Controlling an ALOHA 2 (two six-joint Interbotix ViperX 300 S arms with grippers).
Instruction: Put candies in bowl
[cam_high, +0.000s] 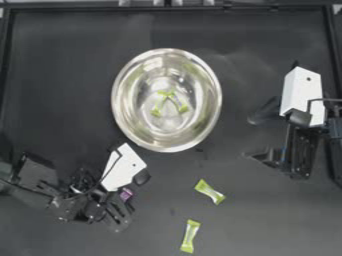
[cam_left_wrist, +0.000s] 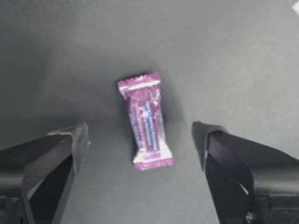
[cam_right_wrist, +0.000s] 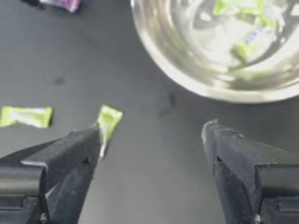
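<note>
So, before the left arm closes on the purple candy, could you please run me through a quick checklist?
1. Left gripper open: ok.
2. Purple candy between its jaws, lying flat on the table: ok.
3. Jaws touching the candy: not ok, both stand apart from it.
4. Bowl upright, with room inside beside the green candies: ok.
5. Right gripper off to the right, away from the pick: ok.
6. Two green candies on the table, apart from the left gripper: ok.
</note>
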